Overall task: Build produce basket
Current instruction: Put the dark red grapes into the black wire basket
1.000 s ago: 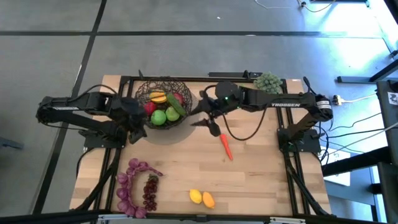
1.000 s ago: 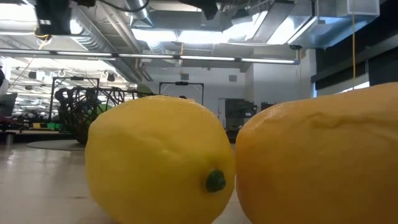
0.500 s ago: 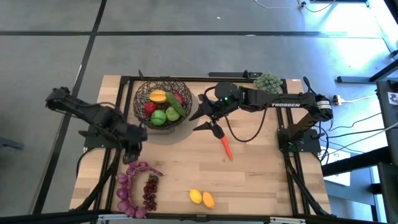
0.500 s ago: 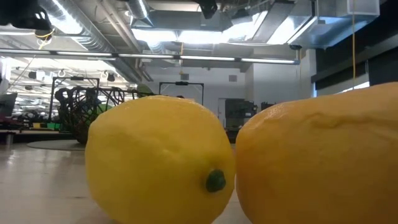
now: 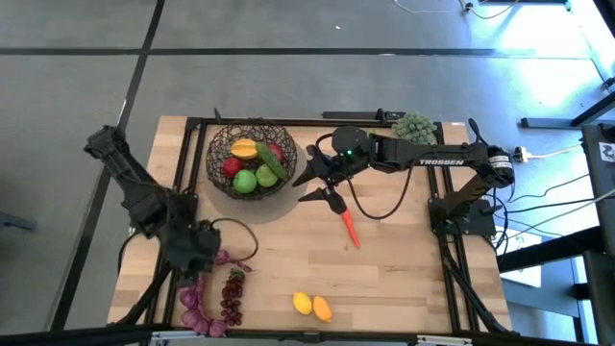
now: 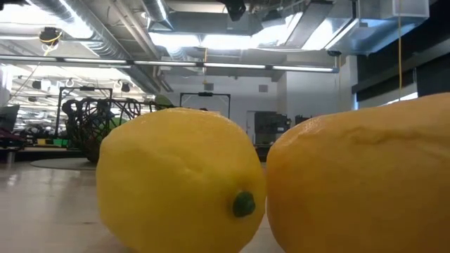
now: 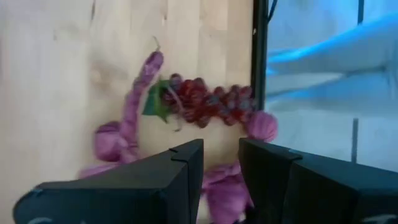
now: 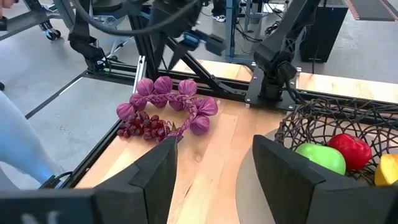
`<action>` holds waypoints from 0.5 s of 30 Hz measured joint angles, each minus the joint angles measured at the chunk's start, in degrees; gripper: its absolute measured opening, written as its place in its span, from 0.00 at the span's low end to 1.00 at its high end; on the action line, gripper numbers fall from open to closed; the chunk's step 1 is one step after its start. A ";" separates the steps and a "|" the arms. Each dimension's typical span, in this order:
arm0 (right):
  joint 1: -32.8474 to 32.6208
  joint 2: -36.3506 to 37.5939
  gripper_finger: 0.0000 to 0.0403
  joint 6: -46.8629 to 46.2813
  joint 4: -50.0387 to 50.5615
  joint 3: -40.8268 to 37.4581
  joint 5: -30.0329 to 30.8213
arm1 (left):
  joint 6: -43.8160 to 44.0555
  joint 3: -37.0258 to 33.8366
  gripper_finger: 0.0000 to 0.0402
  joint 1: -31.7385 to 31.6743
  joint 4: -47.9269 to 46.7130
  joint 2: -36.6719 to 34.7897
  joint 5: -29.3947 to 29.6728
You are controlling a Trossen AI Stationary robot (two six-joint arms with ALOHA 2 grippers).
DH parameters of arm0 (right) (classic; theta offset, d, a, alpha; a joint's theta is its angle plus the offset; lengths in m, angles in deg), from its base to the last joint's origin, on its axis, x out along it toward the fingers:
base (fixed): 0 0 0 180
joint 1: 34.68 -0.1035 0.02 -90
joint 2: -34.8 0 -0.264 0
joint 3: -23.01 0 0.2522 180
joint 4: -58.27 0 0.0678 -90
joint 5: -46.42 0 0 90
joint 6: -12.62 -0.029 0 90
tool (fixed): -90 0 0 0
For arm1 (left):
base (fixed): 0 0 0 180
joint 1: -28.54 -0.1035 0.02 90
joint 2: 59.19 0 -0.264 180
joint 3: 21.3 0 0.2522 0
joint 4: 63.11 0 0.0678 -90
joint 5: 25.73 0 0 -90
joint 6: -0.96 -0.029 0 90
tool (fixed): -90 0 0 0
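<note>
Jaws, left: on the left gripper (image 7: 220, 163) I see a narrow gap between the fingers and nothing held; it hangs over the purple grapes (image 7: 208, 102), which lie on the tabletop (image 5: 404, 274) at its near left corner.
Jaws, right: the right gripper (image 8: 212, 163) stands parted and empty beside the basket (image 5: 251, 159), above the orange carrot (image 5: 350, 228).
Basket: at the tabletop's far left, holding a green apple (image 5: 245, 181), red and yellow pieces and a cucumber (image 5: 272, 163).
Why so: I judge the left arm is lined up to take the grapes next.
Purple clump: a knobbly string (image 5: 198, 288) curls round the grapes; I cannot name it.
Hard to make out: the lemon (image 6: 179, 179) and its orange neighbour (image 6: 362, 179) fill the low view.
</note>
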 joint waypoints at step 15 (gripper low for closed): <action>0.02 0.00 0.51 -0.01 -0.15 0.00 0.01 | 50.79 0.00 0.23 12.98 9.14 9.30 26.06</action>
